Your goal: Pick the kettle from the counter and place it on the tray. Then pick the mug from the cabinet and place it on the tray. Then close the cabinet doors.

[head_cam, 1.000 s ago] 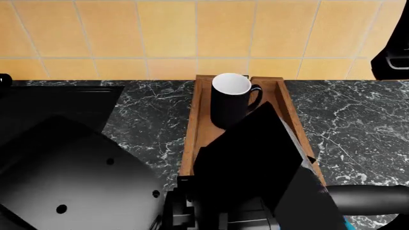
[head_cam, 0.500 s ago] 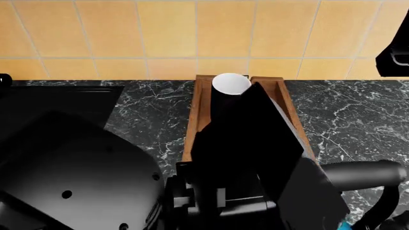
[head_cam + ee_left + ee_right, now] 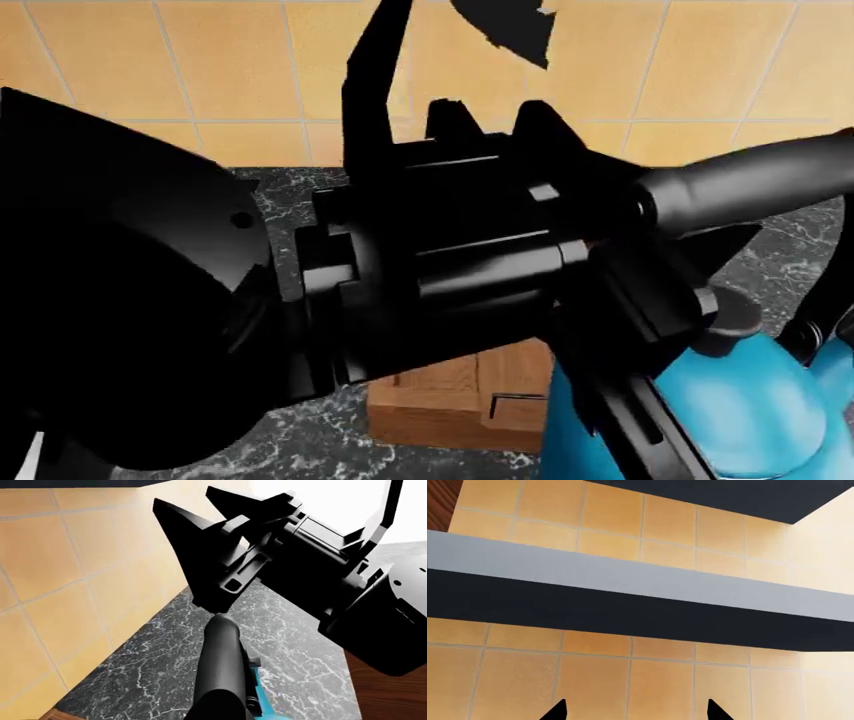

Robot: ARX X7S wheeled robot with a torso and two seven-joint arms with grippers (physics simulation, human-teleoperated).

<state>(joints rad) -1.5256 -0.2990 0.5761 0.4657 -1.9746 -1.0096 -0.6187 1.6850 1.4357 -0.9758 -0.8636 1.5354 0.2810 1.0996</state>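
The teal kettle (image 3: pixel 747 410) hangs close to the head camera, low on the right, above the counter (image 3: pixel 801 250) beside the tray's near end (image 3: pixel 454 400). Its black handle (image 3: pixel 747 175) arches above it. In the left wrist view that handle (image 3: pixel 220 670) fills the spot where my left jaws sit, with the teal body (image 3: pixel 263 702) just under it. The left fingers themselves do not show. My right gripper (image 3: pixel 494 115) is raised in front of the tiled wall and stands open and empty (image 3: pixel 634 712). The arms hide the mug.
Black arm links fill the left and middle of the head view. The right wrist view looks up at the yellow wall tiles and the dark underside of the cabinet (image 3: pixel 627 610). Veined worktop (image 3: pixel 160 650) runs along the wall.
Both arms have risen and now cover the mug, which stood on the tray's far end. The kettle has come up from the bottom right edge toward the camera.
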